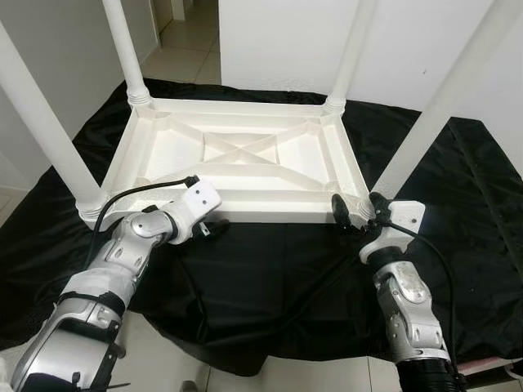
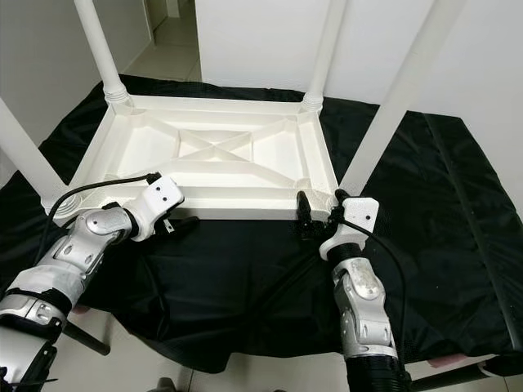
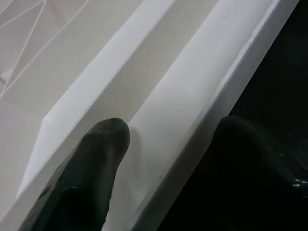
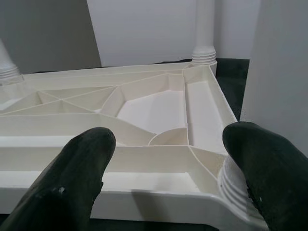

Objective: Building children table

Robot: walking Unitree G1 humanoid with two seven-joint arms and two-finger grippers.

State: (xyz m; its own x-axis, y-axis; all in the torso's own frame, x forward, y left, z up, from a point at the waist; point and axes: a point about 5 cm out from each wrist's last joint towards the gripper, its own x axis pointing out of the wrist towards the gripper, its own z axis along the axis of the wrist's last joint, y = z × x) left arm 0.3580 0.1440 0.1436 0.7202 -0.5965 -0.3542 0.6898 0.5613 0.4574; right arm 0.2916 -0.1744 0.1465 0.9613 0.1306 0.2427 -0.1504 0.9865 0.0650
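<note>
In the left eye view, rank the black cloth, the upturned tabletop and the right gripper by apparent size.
1. black cloth
2. upturned tabletop
3. right gripper, clearly smallest, open at the tabletop's near right corner.

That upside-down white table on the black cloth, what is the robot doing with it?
The robot is putting together a small white table, which lies upside down on a black cloth with all four legs standing up from its corners. Its left hand is at the table's near edge, one finger inside the rim and one outside. Its right hand, open, is at the near right corner, beside the base of the leg there. Whether that leg is fully seated cannot be told.
</note>
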